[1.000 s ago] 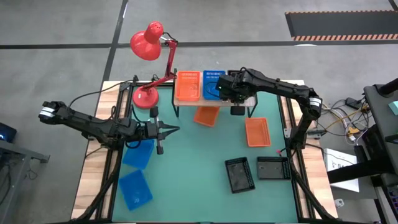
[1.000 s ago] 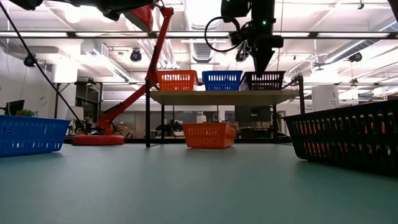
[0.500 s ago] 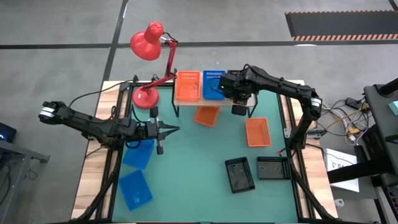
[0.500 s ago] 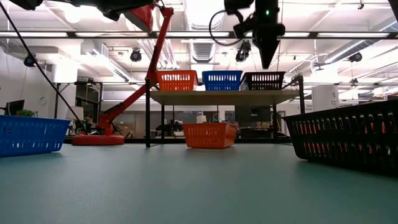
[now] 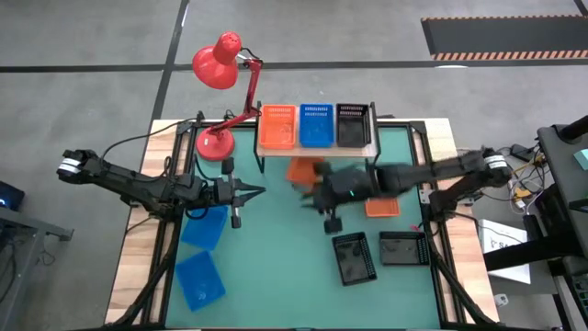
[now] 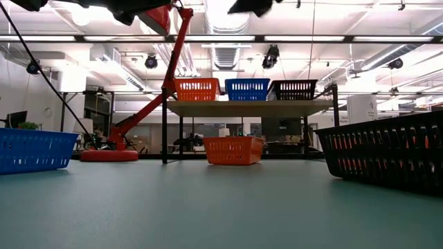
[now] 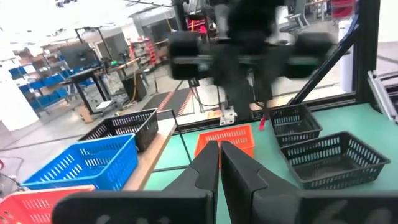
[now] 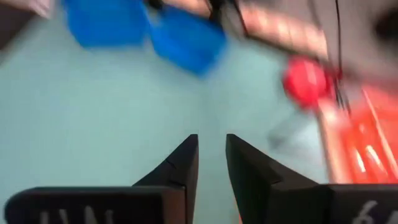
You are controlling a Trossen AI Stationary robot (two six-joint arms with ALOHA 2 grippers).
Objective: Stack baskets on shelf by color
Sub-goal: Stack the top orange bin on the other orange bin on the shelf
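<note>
On the light-wood shelf [image 5: 317,145] at the far side, an orange basket [image 5: 278,126], a blue basket [image 5: 316,125] and a black basket [image 5: 353,125] stand side by side on their bases. My right gripper [image 5: 313,193] hangs blurred above the table's middle, in front of the shelf, open with nothing between its fingers [image 8: 211,158]. My left gripper [image 5: 254,191] waits shut and level over the table's left half, pointing right [image 7: 219,155]. Loose baskets lie on the green table [image 5: 276,267]: an orange one [image 5: 301,170] below the shelf and one [image 5: 381,209] half under my right arm.
Two black baskets [image 5: 354,258] [image 5: 402,247] lie near the right front, two blue baskets [image 5: 204,226] [image 5: 199,279] at the left front. A red desk lamp [image 5: 218,64] stands at the far left by the shelf. Free green table lies between the blue and black baskets.
My right gripper has left the right end of the shelf, where the black basket now stands uncovered. It rose, then swung fast toward the table's near edge and a little left, out over the middle, tipping from pointing down to slanting left.
</note>
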